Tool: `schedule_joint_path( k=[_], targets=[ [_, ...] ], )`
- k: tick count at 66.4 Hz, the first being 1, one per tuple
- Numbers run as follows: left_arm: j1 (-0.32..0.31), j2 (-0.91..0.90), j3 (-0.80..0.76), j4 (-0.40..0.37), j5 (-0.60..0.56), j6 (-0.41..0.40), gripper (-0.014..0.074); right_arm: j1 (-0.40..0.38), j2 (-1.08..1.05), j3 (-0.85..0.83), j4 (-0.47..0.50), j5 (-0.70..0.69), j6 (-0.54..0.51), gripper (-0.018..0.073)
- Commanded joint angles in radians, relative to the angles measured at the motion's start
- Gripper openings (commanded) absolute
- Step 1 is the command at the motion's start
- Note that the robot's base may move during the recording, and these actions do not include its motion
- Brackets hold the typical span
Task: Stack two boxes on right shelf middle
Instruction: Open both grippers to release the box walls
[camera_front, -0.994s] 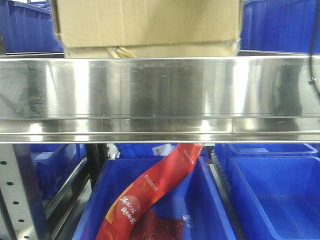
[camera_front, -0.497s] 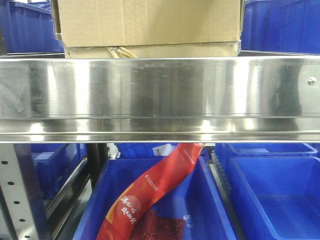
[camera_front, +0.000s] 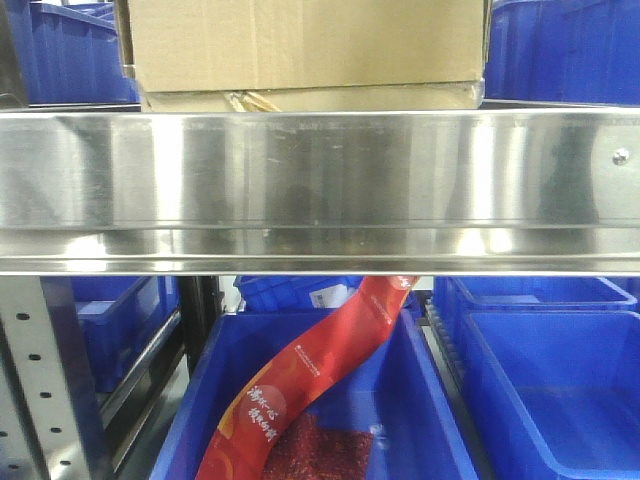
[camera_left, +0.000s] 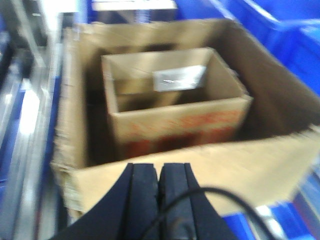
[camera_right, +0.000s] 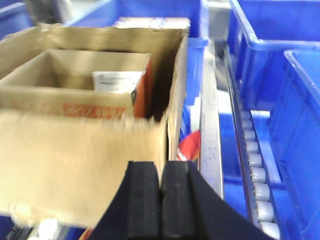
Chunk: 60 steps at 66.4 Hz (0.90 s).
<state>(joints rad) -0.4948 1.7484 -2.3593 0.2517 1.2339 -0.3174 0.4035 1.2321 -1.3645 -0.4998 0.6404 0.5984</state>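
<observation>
Item, far left of my front view: a perforated upright (camera_front: 45, 390) carrying the steel shelf (camera_front: 320, 175), whose broad shiny lip runs the full width with a small rivet (camera_front: 621, 156) near its right end. Item, on that shelf, left of centre to right of centre: the large box (camera_front: 305, 45) sitting on a flatter layer of cardboard (camera_front: 310, 100) with a scrap of yellowish tape (camera_front: 250, 101); I cannot tell from here whether that lower layer is the second box or a flap. Item, left wrist view: the large box (camera_left: 165, 165) stands open and a small box (camera_left: 175, 107), red print on its near face, sits down inside it, so the pair reads as nested, one within the other. Left hand (camera_left: 159, 200): fingers pressed together, gripping nothing, just clear of the near wall. Item, right wrist view: the same large box (camera_right: 85, 165) and small box (camera_right: 75, 95), with blue bins (camera_right: 280, 60) to the right. Right hand (camera_right: 160, 200): fingers likewise pressed together, empty, near the box corner. Below the shelf, a red packet (camera_front: 310, 380) hangs into a blue bin (camera_front: 430, 400). My judgement: both boxes are up on the shelf with neither hand holding them, so the task looks essentially finished; only drawing the arms away appears left.
</observation>
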Motion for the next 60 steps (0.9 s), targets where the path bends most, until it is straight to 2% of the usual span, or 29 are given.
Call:
schedule_joint_path(
  k=[1, 6, 11, 30, 37, 50, 60],
  targets=[
    [-0.019, -0.014, 0.016, 0.022, -0.013, -0.013, -0.0111, -0.001, -0.052, 0.063, -0.026, -0.090, -0.006, -0.0169],
    [-0.023, -0.025, 0.062, 0.046, -0.013, -0.013, -0.0111, -0.001, -0.068, 0.089, -0.037, -0.104, -0.006, -0.0169],
    [-0.023, -0.065, 0.150, 0.046, -0.060, -0.013, -0.0111, -0.001, -0.069, 0.093, -0.047, -0.091, -0.006, -0.0169],
    [-0.021, -0.389, 0.714, 0.040, -0.507, -0.013, -0.0111, -0.001, -0.069, 0.093, -0.070, -0.144, -0.006, -0.0169],
    [0.017, -0.511, 0.903, 0.031, -0.682, -0.013, -0.0111, -0.001, -0.069, 0.110, -0.072, -0.155, -0.006, -0.0169],
    [0.125, -0.698, 1.233, -0.044, -0.961, -0.013, -0.0111, -0.001, -0.111, 0.226, -0.104, -0.206, -0.006, -0.0169],
    [0.167, -0.848, 1.456, -0.063, -1.096, -0.013, -0.0091, -0.001, -0.221, 0.383, -0.118, -0.292, -0.006, -0.0169]
  ],
)
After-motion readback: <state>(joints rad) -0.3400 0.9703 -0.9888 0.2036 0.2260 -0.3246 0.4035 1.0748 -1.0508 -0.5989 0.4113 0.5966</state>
